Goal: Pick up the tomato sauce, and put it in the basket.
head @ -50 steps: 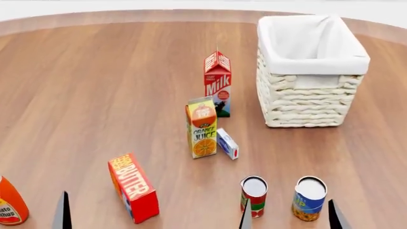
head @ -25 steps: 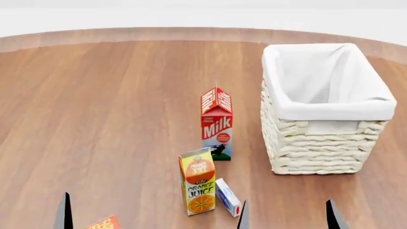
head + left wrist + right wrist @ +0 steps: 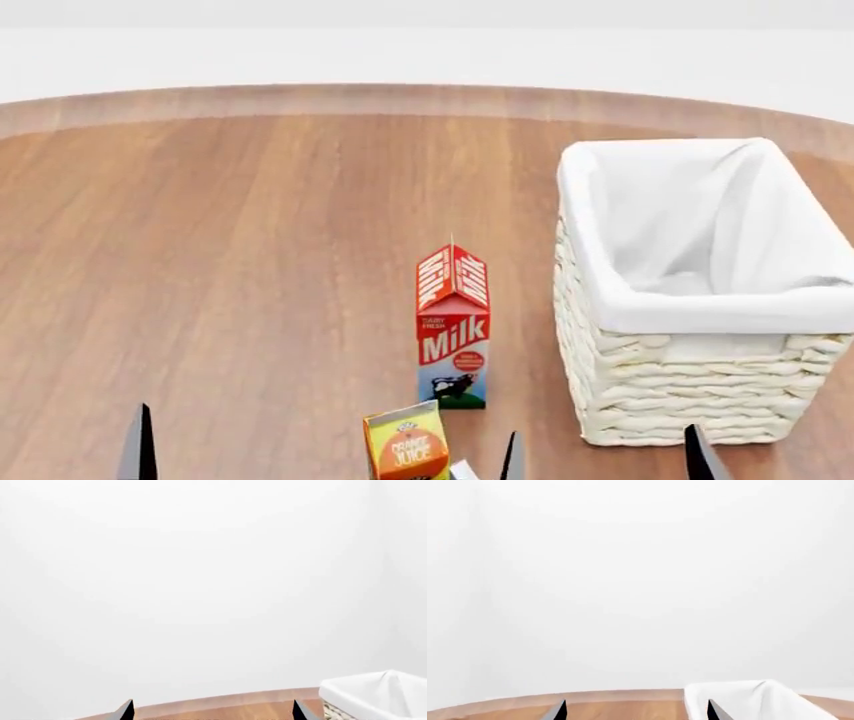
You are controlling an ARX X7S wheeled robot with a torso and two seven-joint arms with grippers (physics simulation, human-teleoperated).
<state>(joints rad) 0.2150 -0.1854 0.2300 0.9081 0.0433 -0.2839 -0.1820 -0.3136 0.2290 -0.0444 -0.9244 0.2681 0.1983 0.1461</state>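
The tomato sauce can is out of view in every frame. The cream wicker basket (image 3: 694, 385) with its white liner stands at the right of the wooden table, empty. It also shows in the left wrist view (image 3: 377, 695) and the right wrist view (image 3: 747, 700). My right gripper (image 3: 606, 462) is open and empty at the bottom edge of the head view, just in front of the basket; it shows open in its wrist view (image 3: 637, 712). My left gripper (image 3: 212, 712) is open and empty; only one of its fingertips (image 3: 138, 450) shows in the head view, at the bottom left.
A red milk carton (image 3: 453, 330) stands upright left of the basket. The top of an orange juice carton (image 3: 404, 450) shows at the bottom edge in front of it. The round table's far rim (image 3: 400, 98) borders a white floor.
The head view has tilted up: both cans, the butter box and the ketchup bottle have slid out at the bottom. The basket and milk carton sit lower in frame. The grippers stay open.
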